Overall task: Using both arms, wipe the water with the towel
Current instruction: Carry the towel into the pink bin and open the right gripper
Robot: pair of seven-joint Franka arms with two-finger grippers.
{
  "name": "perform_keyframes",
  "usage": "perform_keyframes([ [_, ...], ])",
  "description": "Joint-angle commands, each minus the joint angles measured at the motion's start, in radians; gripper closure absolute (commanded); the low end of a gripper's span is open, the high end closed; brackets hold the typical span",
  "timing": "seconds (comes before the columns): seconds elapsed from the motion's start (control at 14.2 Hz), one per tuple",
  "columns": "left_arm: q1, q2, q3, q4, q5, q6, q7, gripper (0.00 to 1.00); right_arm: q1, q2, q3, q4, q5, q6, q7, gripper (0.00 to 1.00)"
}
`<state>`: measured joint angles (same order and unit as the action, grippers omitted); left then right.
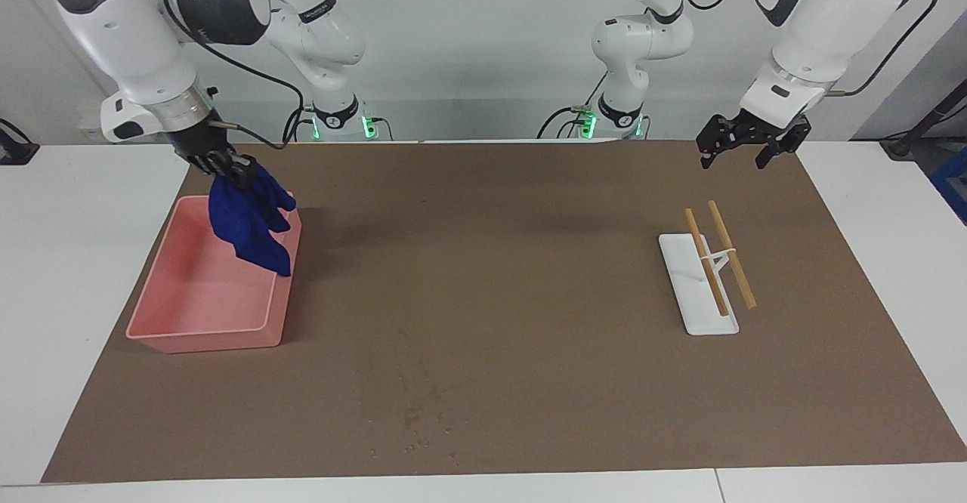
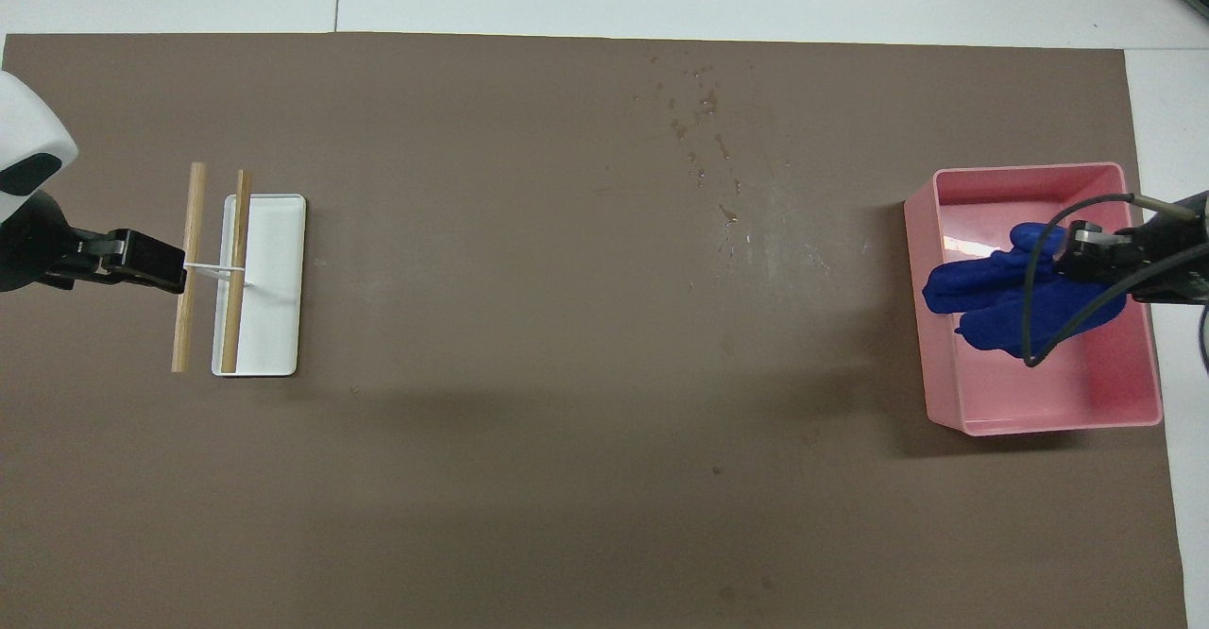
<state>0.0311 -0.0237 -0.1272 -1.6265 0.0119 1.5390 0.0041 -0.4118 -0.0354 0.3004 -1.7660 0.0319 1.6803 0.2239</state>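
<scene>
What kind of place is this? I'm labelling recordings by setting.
Most likely a robotics lab test bench: white arms stand along a table covered by a brown mat, bearing only staged props, a pink tray and a white rack, against a bare wall.

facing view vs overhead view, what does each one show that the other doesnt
Only the facing view shows much of both arms, their green-lit bases by the wall, and that the towel hangs in the air from the shut right gripper, over the pink tray, not resting in it. Only the overhead view shows the tray's whole inside floor. Both show the towel held over the tray, the water specks on the brown mat, the white rack with two wooden sticks, and the open left gripper, waiting empty in the air by the rack.
</scene>
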Motion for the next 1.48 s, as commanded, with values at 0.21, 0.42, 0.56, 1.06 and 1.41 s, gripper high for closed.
perform_keyframes([
  [0.21, -0.014, -0.025, 0.014, -0.029, 0.011, 0.01, 0.005, 0.0, -0.114, -0.075, 0.014, -0.275, -0.01, 0.142, -0.176, 1.0],
  [0.42, -0.013, -0.025, 0.017, -0.029, 0.008, 0.018, 0.004, 0.0, -0.119, -0.052, 0.014, -0.355, -0.01, 0.18, -0.183, 1.0],
  [0.56, -0.017, -0.024, 0.017, -0.033, 0.008, 0.077, 0.007, 0.0, -0.122, -0.051, 0.016, -0.397, -0.01, 0.193, -0.186, 1.0],
  [1.06, -0.023, -0.022, 0.017, -0.035, -0.009, 0.115, 0.007, 0.0, -0.108, -0.063, 0.023, -0.337, -0.015, 0.145, -0.189, 0.0],
  [1.41, -0.014, -0.025, 0.02, -0.038, -0.047, 0.095, 0.004, 0.0, -0.029, -0.049, 0.031, -0.106, -0.029, 0.053, -0.181, 0.0],
])
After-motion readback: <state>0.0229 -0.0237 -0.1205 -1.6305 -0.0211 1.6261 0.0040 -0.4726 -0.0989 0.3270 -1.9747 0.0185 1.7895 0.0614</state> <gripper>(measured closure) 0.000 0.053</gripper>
